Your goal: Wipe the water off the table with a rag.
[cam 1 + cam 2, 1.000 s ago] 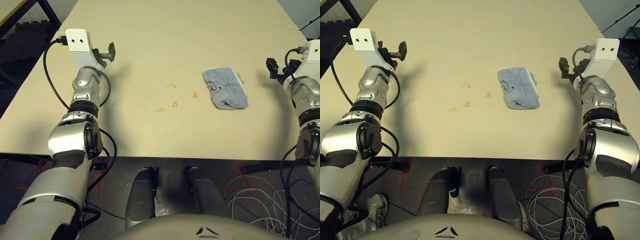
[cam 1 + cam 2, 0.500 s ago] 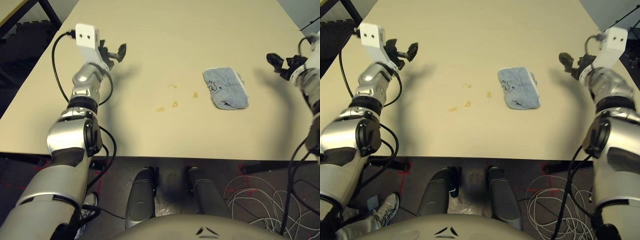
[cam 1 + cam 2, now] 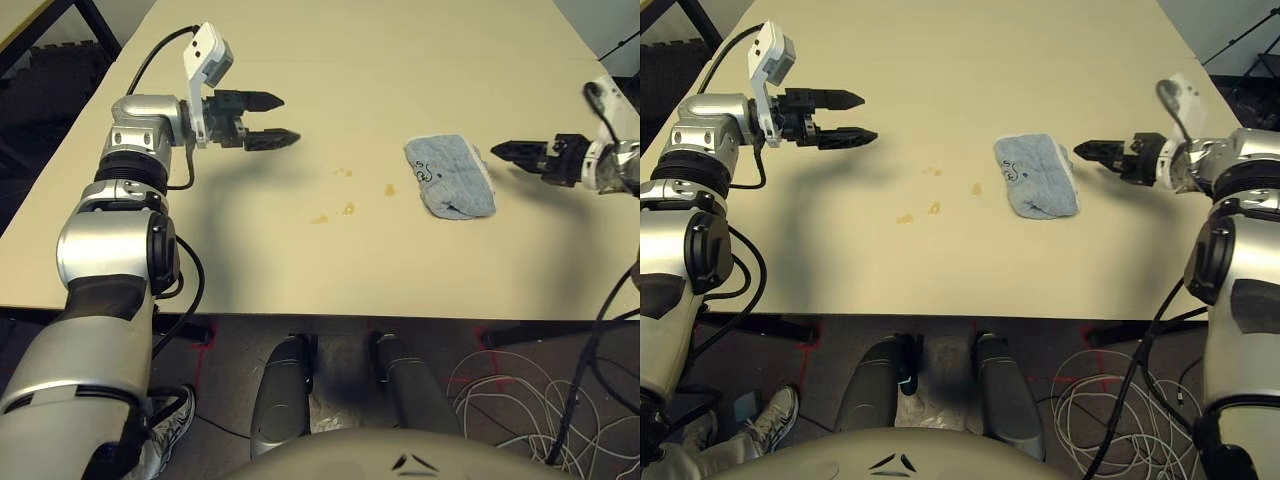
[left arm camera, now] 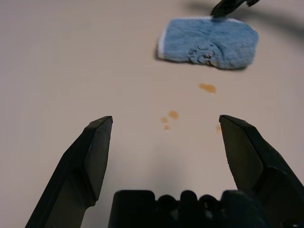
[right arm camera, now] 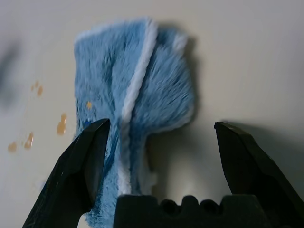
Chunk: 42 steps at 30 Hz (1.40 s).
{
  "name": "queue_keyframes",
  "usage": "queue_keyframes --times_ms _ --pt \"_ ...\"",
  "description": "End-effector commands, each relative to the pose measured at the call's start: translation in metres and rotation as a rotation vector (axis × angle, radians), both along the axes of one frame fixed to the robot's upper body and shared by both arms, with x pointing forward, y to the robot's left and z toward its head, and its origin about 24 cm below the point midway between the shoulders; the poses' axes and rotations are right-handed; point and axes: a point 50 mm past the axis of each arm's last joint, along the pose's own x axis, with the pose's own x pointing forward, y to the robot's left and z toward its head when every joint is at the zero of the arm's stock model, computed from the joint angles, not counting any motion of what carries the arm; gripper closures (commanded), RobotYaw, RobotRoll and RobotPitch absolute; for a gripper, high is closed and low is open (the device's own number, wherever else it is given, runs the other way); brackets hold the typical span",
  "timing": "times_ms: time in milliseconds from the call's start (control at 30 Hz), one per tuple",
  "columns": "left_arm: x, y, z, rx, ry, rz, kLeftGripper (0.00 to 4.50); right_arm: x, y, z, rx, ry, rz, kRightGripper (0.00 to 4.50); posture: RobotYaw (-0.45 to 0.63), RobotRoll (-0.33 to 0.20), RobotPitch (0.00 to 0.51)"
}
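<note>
Our left gripper [image 3: 272, 120] has swung from pointing up-table to pointing right, fingers wide, empty. The water [image 3: 347, 208] sits mid-table, unmoved. The rag [image 3: 450, 176] lies toward the table's [image 3: 320, 270] right edge; our right gripper [image 3: 1088, 150] has turned toward it, spread wide.

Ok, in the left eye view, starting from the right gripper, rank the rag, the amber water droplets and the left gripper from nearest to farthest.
1. The rag: just beside the right gripper, on the table's right part.
2. The water droplets: past the rag, near the table's middle.
3. The left gripper: farthest, over the table's left side, fingers open.
</note>
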Motion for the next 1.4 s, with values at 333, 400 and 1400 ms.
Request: queue_keyframes --times_ms 333,400,1400 --pt "-0.001 -0.002 -0.002 0.045 0.017 -0.028 0.00 0.007 0.044 -0.017 0.067 0.071 0.152 0.03 0.07 0.000 0.226" --pt "-0.001 -0.002 -0.002 0.044 0.017 -0.027 0.00 0.008 0.048 -0.017 0.071 0.071 0.168 0.03 0.07 0.000 0.227" --pt "0.002 -0.006 0.003 -0.048 -0.038 0.004 0.00 0.007 0.174 0.067 0.216 -0.056 0.236 4.45 0.02 0.000 0.173"
